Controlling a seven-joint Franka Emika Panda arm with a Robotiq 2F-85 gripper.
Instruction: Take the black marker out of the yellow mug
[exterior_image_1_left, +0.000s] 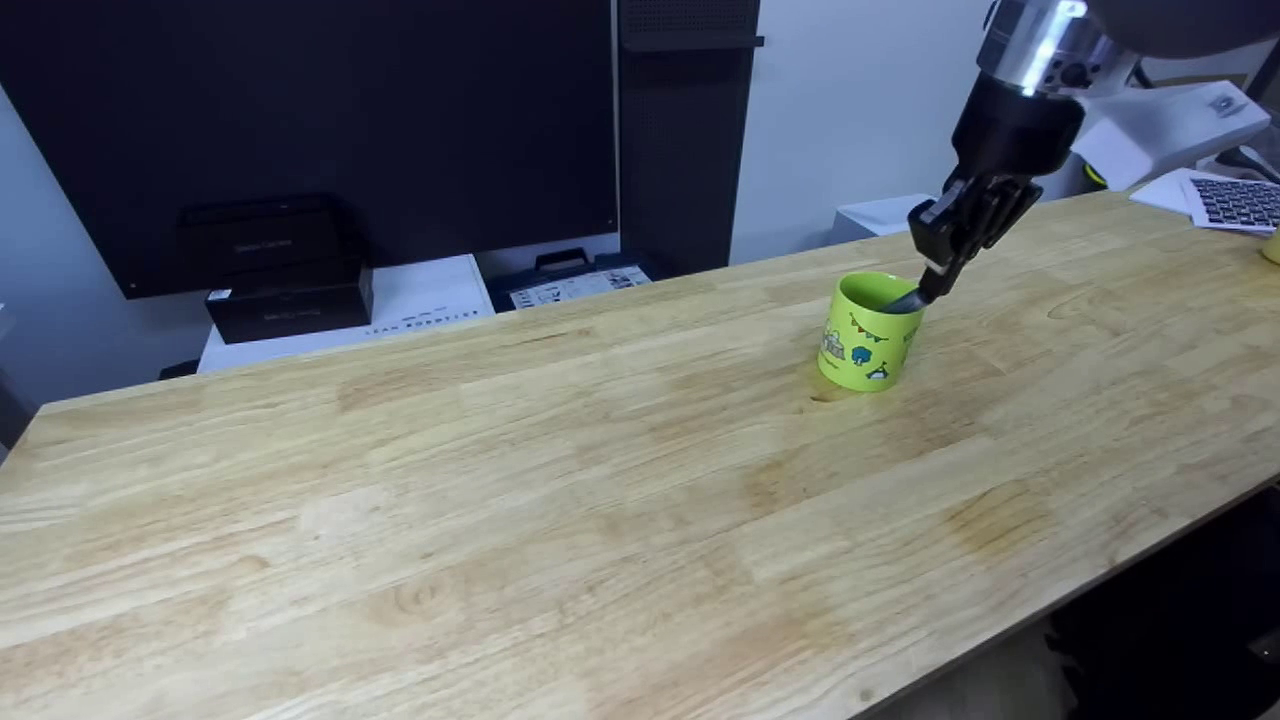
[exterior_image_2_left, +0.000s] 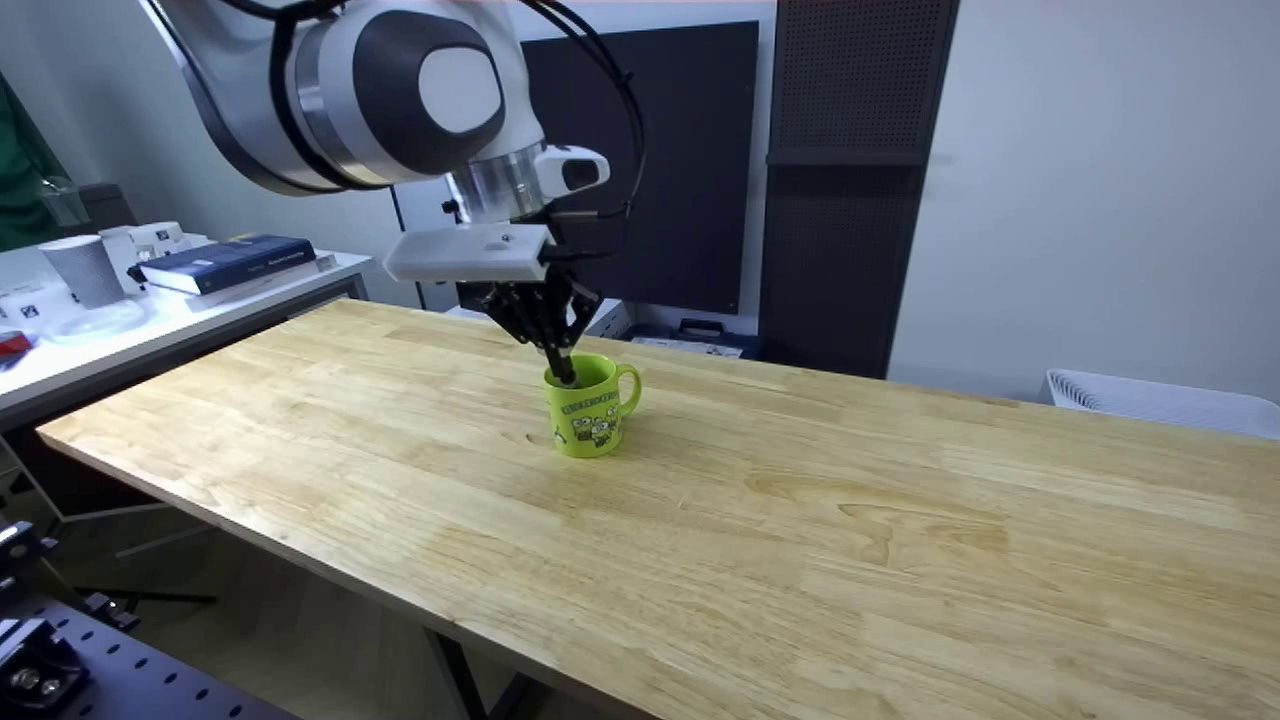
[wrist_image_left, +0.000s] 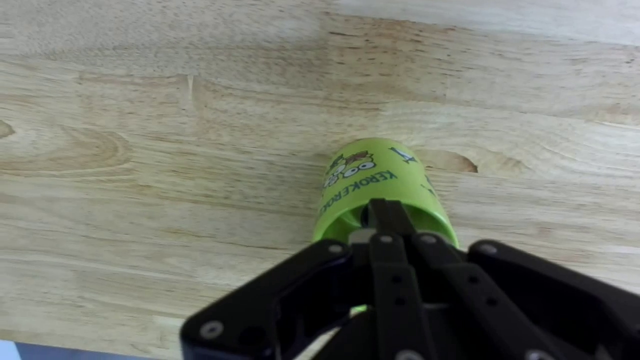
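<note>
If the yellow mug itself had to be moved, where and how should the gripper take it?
Probably by its handle, coming from picture right in an exterior view, jaws closing across the loop: it stands out from the round wall of the upright yellow mug. The gripper is at the mug's mouth, so it would likely have to lift out first.

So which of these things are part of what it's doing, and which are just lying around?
Part of the job:
the yellow mug
the black marker inside it
the robot's fingers

Just lying about:
a blue book
a keyboard
a black box
the white box under it
</note>
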